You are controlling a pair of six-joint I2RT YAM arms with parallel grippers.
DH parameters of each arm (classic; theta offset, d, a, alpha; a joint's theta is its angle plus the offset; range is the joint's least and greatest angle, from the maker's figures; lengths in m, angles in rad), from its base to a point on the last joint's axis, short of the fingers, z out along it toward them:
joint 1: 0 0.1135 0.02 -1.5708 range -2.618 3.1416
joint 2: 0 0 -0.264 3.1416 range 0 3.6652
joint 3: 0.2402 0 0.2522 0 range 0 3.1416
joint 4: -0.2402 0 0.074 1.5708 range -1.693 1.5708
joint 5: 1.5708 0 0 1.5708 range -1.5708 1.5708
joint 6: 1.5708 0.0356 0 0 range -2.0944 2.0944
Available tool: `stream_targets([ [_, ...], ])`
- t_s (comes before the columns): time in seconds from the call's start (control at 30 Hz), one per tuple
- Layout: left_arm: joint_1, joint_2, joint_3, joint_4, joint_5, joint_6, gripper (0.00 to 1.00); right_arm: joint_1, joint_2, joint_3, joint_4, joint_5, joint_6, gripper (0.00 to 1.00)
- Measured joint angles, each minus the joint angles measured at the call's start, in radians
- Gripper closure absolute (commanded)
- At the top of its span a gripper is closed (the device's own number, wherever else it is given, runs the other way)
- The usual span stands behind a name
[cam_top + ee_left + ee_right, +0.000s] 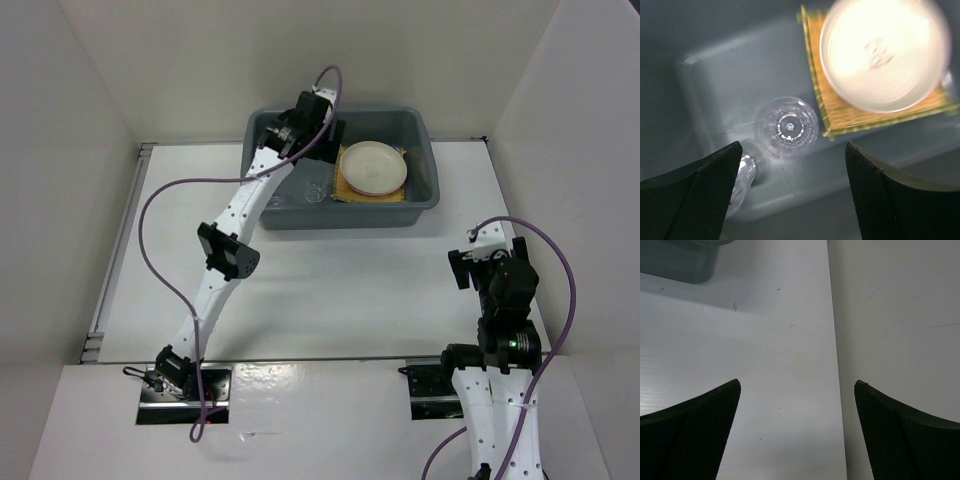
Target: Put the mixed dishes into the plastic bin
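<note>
The grey plastic bin [425, 150] stands at the back of the table. In it a cream plate [374, 167] rests on a yellow woven mat [350, 192], and a small clear cup [313, 190] stands upright on the floor to their left. My left gripper [312, 150] hangs open over the bin's left half, holding nothing. From the left wrist, the cup [787, 125] lies just beyond the open left gripper [792, 145], apart from both fingers, beside the mat [840, 110] and plate [885, 50]. My right gripper [488, 258] stands open and empty above bare table [797, 385].
White walls enclose the table; the right wall [890, 315] stands close to my right gripper. A corner of the bin [680, 260] shows at the right wrist view's top left. A shiny clear glint [742, 175] sits by the bin wall at my left finger.
</note>
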Motion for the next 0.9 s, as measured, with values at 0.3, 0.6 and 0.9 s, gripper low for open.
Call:
stream_targets([
  [0.3,-0.023,-0.367,-0.024,-0.155,-0.226,-0.211,0.04,0.000,0.003,0.000,0.012,0.033,0.027,0.01],
  [0.6,0.016,-0.995,-1.155,0.086,-0.308,-0.312,0.00,0.006,-0.051,-0.020,0.037,0.072,0.042,0.01],
  [0.9,0.152,-1.455,-1.627,0.318,-0.171,-0.304,0.00,0.021,-0.056,-0.035,0.037,0.082,0.048,0.01],
])
